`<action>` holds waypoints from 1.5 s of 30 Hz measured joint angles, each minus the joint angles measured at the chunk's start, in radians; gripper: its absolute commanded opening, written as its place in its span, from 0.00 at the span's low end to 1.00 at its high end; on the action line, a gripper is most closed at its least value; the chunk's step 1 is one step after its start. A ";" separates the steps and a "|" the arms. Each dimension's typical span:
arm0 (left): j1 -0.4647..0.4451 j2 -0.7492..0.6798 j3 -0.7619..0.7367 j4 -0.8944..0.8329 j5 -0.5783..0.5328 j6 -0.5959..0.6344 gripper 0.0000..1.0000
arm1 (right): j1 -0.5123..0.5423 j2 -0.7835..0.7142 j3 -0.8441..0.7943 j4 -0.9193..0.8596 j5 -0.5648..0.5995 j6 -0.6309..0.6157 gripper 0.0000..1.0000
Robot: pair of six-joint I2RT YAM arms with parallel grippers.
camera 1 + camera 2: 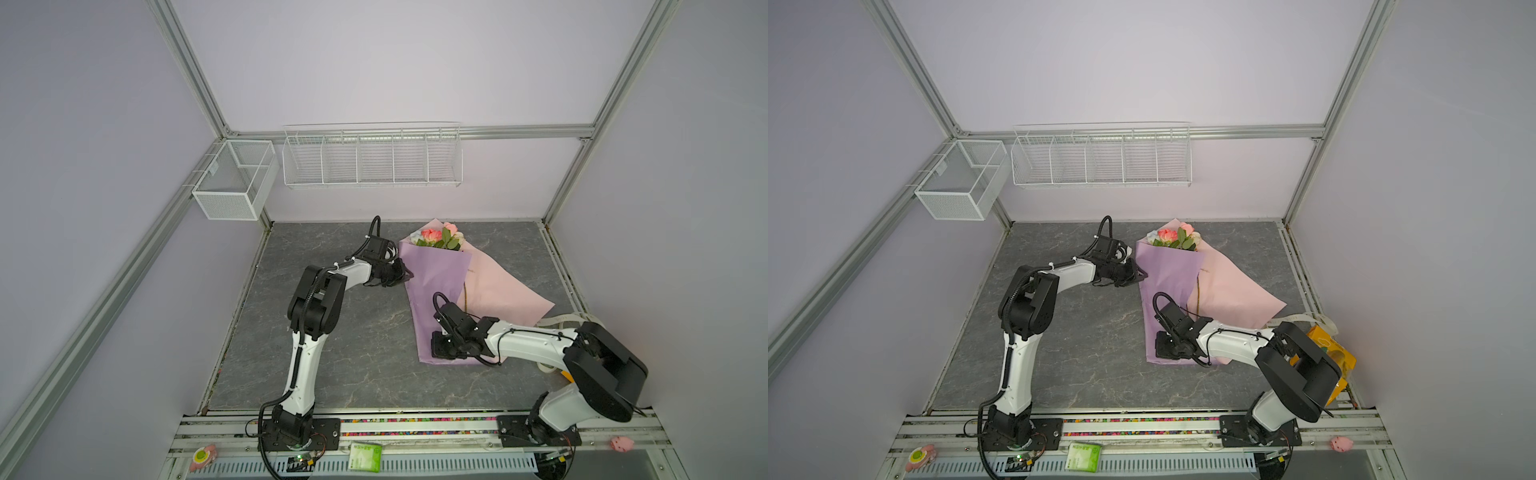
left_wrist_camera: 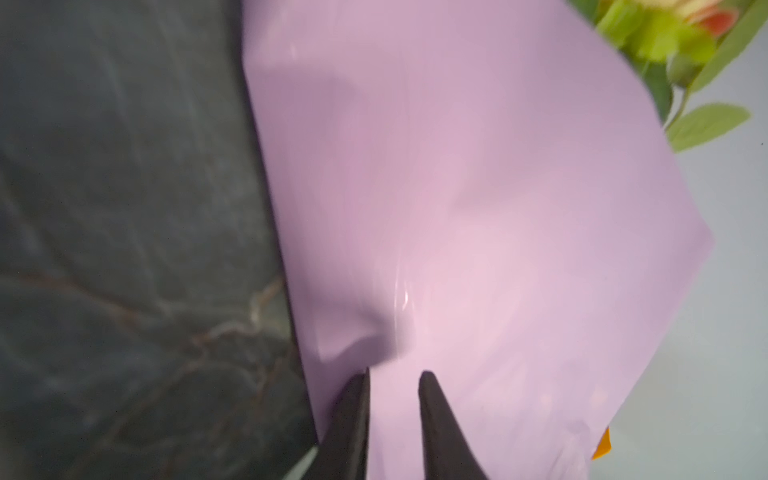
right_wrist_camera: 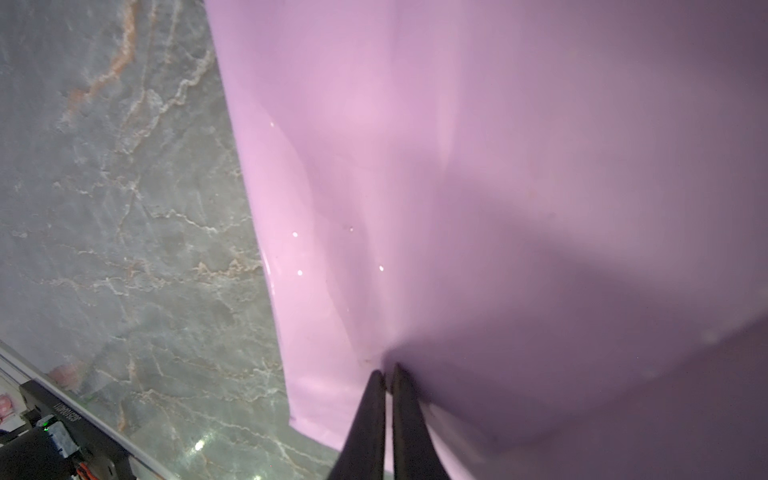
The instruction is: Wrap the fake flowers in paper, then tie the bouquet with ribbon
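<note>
The bouquet of fake flowers [image 1: 438, 237] [image 1: 1177, 237] lies at the back of the table, its pink and peach heads poking out of a lilac paper sheet [image 1: 432, 291] folded over it, with a pink sheet [image 1: 503, 286] beneath. My left gripper [image 1: 409, 274] [image 2: 394, 372] is at the lilac paper's left edge, fingers slightly apart with a puckered fold of paper between them. Leaves and a flower [image 2: 665, 29] show in the left wrist view. My right gripper [image 1: 436, 347] [image 3: 387, 368] is shut on the lilac paper near its lower end. The stems are hidden.
The table is dark marbled stone [image 1: 332, 332]. A cream ribbon [image 1: 561, 320] and a yellow bag [image 1: 1329, 349] lie at the right edge behind the right arm. White wire baskets [image 1: 370, 158] [image 1: 235, 178] hang on the back and left walls.
</note>
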 measured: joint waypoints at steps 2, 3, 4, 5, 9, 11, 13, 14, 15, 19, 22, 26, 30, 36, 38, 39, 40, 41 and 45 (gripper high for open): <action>0.011 0.037 0.069 -0.033 -0.007 0.013 0.24 | -0.001 0.000 0.000 0.000 -0.003 -0.003 0.11; 0.018 0.057 0.109 -0.053 -0.008 0.019 0.24 | -0.001 0.000 0.000 0.000 -0.003 -0.003 0.11; 0.024 0.079 0.150 -0.070 -0.009 0.023 0.24 | -0.001 0.000 0.000 0.000 -0.004 -0.004 0.11; 0.029 0.097 0.183 -0.084 -0.010 0.026 0.25 | -0.001 0.000 -0.001 0.000 -0.006 -0.006 0.11; 0.056 0.173 0.324 -0.139 -0.014 0.033 0.26 | -0.001 -0.001 -0.002 0.002 -0.007 -0.019 0.11; 0.068 0.210 0.394 -0.167 -0.017 0.032 0.27 | -0.001 -0.002 -0.003 0.003 -0.007 -0.026 0.11; 0.079 0.251 0.470 -0.185 -0.018 0.029 0.28 | -0.002 -0.002 -0.003 0.003 -0.007 -0.032 0.11; 0.082 0.269 0.497 -0.192 -0.019 0.028 0.29 | -0.003 -0.002 -0.003 0.003 -0.008 -0.034 0.11; 0.084 0.288 0.531 -0.198 -0.018 0.024 0.29 | -0.005 -0.002 -0.003 0.003 -0.010 -0.037 0.11; 0.085 0.346 0.635 -0.219 -0.021 0.003 0.31 | -0.008 -0.002 -0.004 0.003 -0.018 -0.051 0.11; 0.085 0.371 0.680 -0.225 -0.021 -0.012 0.32 | -0.010 -0.002 -0.004 0.003 -0.024 -0.060 0.11; 0.085 0.375 0.696 -0.237 -0.022 -0.027 0.35 | -0.015 -0.002 -0.004 0.006 -0.037 -0.074 0.12; 0.090 0.371 0.698 -0.250 -0.012 -0.024 0.41 | -0.016 0.002 0.005 0.002 -0.048 -0.086 0.15; 0.097 0.235 0.576 -0.286 0.044 0.009 0.44 | -0.018 0.010 0.035 -0.023 -0.058 -0.093 0.16; 0.096 0.116 0.447 -0.279 0.057 0.021 0.43 | -0.019 0.009 0.044 -0.025 -0.058 -0.092 0.17; 0.093 0.053 0.382 -0.268 0.063 0.025 0.42 | -0.020 0.007 0.046 -0.025 -0.057 -0.092 0.17; 0.090 -0.013 0.316 -0.256 0.068 0.027 0.41 | -0.021 0.005 0.047 -0.026 -0.054 -0.091 0.18; 0.085 -0.066 0.264 -0.243 0.072 0.029 0.39 | -0.021 0.002 0.047 -0.027 -0.053 -0.089 0.18; 0.040 -0.238 0.050 -0.172 0.088 0.032 0.34 | -0.021 -0.042 0.047 -0.037 -0.040 -0.076 0.21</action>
